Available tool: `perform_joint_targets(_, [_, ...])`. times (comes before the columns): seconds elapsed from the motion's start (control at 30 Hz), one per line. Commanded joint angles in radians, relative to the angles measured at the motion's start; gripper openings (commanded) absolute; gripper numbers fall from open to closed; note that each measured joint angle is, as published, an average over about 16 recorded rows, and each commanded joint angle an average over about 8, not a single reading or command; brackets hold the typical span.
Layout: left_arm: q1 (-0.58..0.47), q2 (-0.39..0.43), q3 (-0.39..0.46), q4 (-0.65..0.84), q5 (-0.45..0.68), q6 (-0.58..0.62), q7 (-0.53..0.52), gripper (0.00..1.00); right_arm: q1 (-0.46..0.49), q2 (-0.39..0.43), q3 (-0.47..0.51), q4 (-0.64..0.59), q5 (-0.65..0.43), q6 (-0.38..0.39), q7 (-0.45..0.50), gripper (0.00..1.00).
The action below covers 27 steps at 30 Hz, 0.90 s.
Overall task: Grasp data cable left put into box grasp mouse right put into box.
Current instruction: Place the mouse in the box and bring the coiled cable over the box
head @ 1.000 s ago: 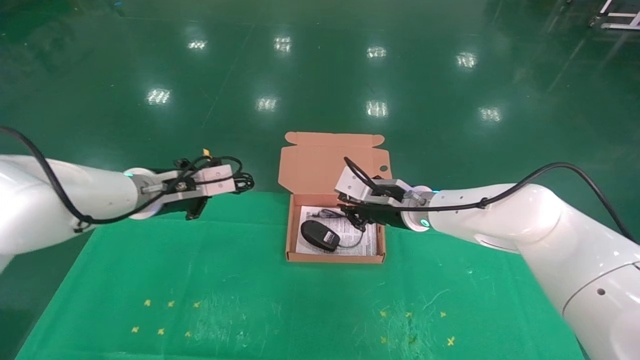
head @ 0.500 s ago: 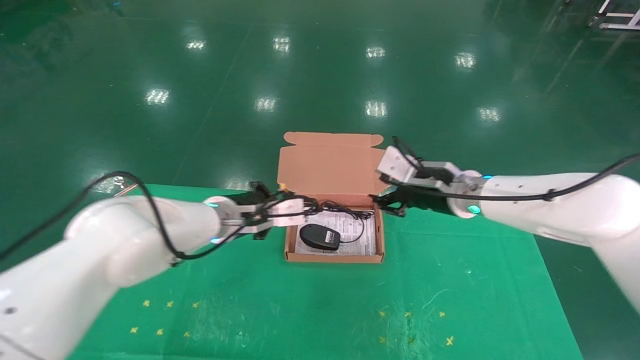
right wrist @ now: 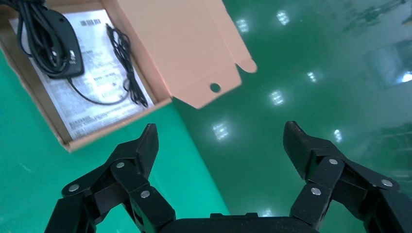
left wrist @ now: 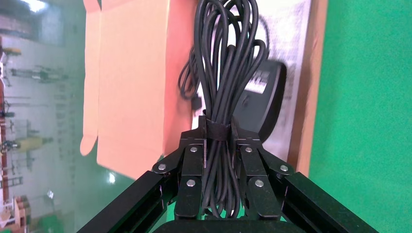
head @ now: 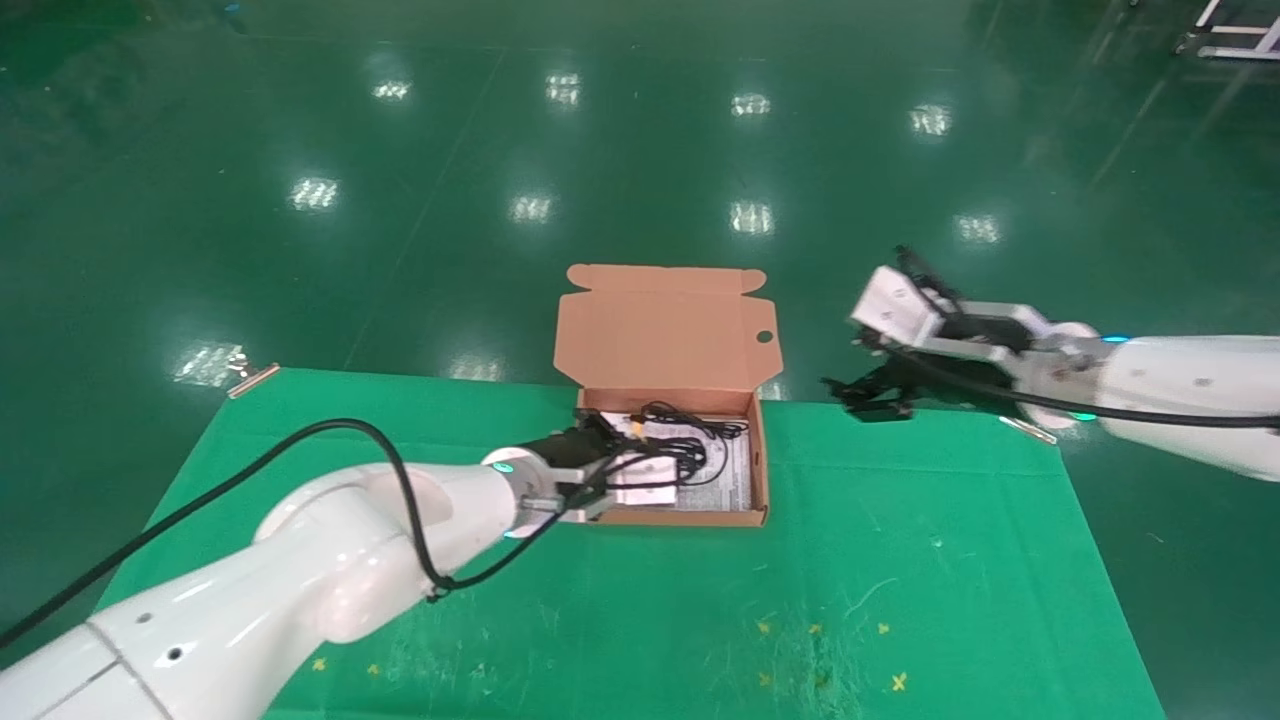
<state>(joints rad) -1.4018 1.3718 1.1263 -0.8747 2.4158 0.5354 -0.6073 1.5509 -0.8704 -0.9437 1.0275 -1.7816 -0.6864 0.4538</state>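
One looped bundle, the data cable (left wrist: 224,73), sits clamped between the fingers (left wrist: 192,160) of the left hand (left wrist: 221,145), which is closed on the bundle near its band. The cable hangs over the open box (head: 760,470) and right above the mouse (left wrist: 265,97), though whether it touches the mouse is hard to say. In the head view the left hand (head: 640,470) reaches in over the box's left side, hiding the mouse there. The mouse lies inside the box on a printed paper sheet (right wrist: 97,92), with its own thin cord (right wrist: 124,58) trailing across the sheet (loosely coiled toward the lid side). The box's flap lid (head: 665,325) stands open at the far side, its round hole (head: 765,337) near the right edge. The box rests on the green worktop (head: 900,560) near its far edge. Off to the right, past the worktop's far edge and well apart from the box, the right hand (right wrist: 221,145) hovers with its fingers spread wide and nothing between them.
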Motion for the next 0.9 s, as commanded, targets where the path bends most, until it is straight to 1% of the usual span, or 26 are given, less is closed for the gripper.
perform_joint_targets(0.03, [-0.003,0.002,0.039,0.006,-0.015,-0.025,-0.015,0.00,0.000,0.031,-0.003,0.045,-0.022,-0.008,0.039,1.00])
perform_joint_targets(0.17, [-0.020,0.003,0.100,0.009,-0.037,-0.055,-0.057,0.00,-0.004,0.066,-0.005,0.115,-0.067,-0.017,0.109,1.00])
perform_joint_targets(0.2, [-0.024,0.004,0.112,0.010,-0.041,-0.061,-0.067,0.10,-0.005,0.073,-0.006,0.129,-0.076,-0.018,0.122,1.00])
perform_joint_targets(0.3, [-0.035,0.005,0.143,0.015,-0.049,-0.076,-0.090,0.48,-0.009,0.088,-0.007,0.165,-0.098,-0.019,0.154,1.00])
perform_joint_targets(0.43, [-0.042,0.006,0.161,0.020,-0.053,-0.085,-0.100,0.98,-0.013,0.097,-0.008,0.186,-0.111,-0.020,0.167,1.00])
perform_joint_targets(0.47, [-0.043,0.006,0.162,0.021,-0.053,-0.086,-0.100,1.00,-0.014,0.098,-0.008,0.188,-0.112,-0.020,0.168,1.00])
perform_joint_targets(0.73, [-0.040,0.005,0.150,0.017,-0.051,-0.081,-0.093,1.00,-0.013,0.091,-0.008,0.173,-0.105,-0.020,0.160,1.00])
perform_joint_targets(0.9, [-0.037,-0.010,0.147,-0.001,-0.054,-0.080,-0.092,1.00,-0.010,0.087,-0.007,0.168,-0.102,-0.019,0.157,1.00])
